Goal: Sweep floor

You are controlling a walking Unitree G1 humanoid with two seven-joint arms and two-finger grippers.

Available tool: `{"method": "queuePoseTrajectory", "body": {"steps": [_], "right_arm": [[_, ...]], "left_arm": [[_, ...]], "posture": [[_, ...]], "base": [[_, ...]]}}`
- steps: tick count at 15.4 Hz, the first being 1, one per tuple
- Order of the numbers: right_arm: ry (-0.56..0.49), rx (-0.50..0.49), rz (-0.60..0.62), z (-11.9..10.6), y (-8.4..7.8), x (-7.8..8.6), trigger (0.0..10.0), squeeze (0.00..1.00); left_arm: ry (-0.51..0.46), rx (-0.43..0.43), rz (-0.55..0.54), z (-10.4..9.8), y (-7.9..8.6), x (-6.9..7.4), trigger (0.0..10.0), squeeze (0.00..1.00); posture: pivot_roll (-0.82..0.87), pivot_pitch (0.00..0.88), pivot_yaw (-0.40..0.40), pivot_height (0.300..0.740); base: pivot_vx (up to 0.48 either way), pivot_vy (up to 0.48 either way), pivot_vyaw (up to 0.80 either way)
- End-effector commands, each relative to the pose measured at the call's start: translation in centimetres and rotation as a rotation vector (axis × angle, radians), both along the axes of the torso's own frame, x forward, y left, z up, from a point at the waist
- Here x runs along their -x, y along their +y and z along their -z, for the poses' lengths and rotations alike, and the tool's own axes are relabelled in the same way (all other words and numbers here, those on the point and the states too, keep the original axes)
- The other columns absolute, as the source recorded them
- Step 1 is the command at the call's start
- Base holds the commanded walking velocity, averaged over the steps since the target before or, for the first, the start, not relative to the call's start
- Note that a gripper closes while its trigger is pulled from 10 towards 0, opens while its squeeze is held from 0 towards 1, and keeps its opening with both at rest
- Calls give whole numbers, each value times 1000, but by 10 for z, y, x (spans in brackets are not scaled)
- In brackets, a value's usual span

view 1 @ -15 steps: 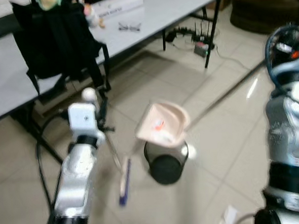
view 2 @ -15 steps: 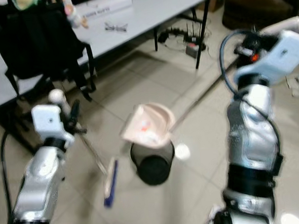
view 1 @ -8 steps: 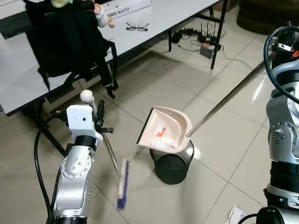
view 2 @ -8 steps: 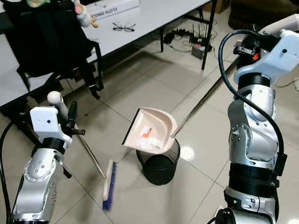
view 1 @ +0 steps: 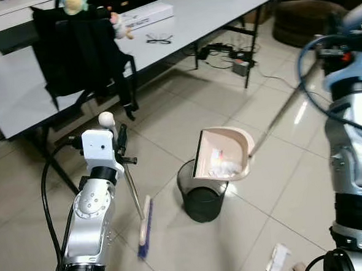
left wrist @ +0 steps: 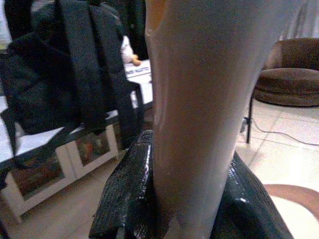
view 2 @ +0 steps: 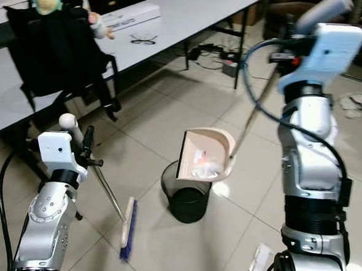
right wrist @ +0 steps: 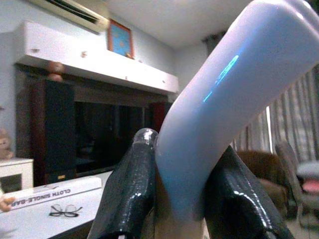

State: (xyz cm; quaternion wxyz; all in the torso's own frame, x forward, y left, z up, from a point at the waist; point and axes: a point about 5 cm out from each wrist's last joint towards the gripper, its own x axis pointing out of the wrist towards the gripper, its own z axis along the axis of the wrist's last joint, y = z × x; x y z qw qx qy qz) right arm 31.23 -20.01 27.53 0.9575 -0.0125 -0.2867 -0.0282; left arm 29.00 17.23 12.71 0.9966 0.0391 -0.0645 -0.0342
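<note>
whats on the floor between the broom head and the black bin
Nothing: in the left eye view, bare beige tile separates the blue-bristled broom head from the black mesh waste bin.

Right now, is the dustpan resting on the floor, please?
No, the dustpan is held tilted above the bin, off the floor.

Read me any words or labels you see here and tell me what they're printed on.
"CLOTH SINGLE-BA…": on the long white box lying on the table, cut off at the picture's edge.
Red sticker inside the dustpan: too small to read.
</note>
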Motion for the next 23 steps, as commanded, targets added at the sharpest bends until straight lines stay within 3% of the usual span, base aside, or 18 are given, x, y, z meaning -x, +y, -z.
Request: {"method": "queuePoseTrajectory", "body": {"steps": [1,3,9,17,21,23], "right_arm": [[-89,53,-70,-12,18,6,10000,0],[-108,85,-103,-11,29,7,10000,0],[-223,374,-265,8,84,21,10000,0],[-318,575,-326,40,112,26,10000,0],[-383,568,-344,53,122,26,10000,0],[-373,491,-242,49,120,11,10000,0]], "left_arm": [[-20,-16,10,-5,0,-2,10000,0],[-21,-18,10,-5,0,-2,10000,0],[-23,-25,16,-6,-1,-2,10000,0],[-28,-33,18,-7,-1,-3,10000,0],[-34,-38,18,-9,0,-3,10000,0],[-33,-39,13,-9,1,-3,10000,0]], "posture": [[-25,36,59,740],[-23,38,59,740],[-18,40,59,740],[-5,45,59,740],[9,53,58,740],[15,56,56,740]], "base": [[0,0,0],[0,0,0],[0,0,0],[0,0,0],[0,0,0],[0,0,0]]}}
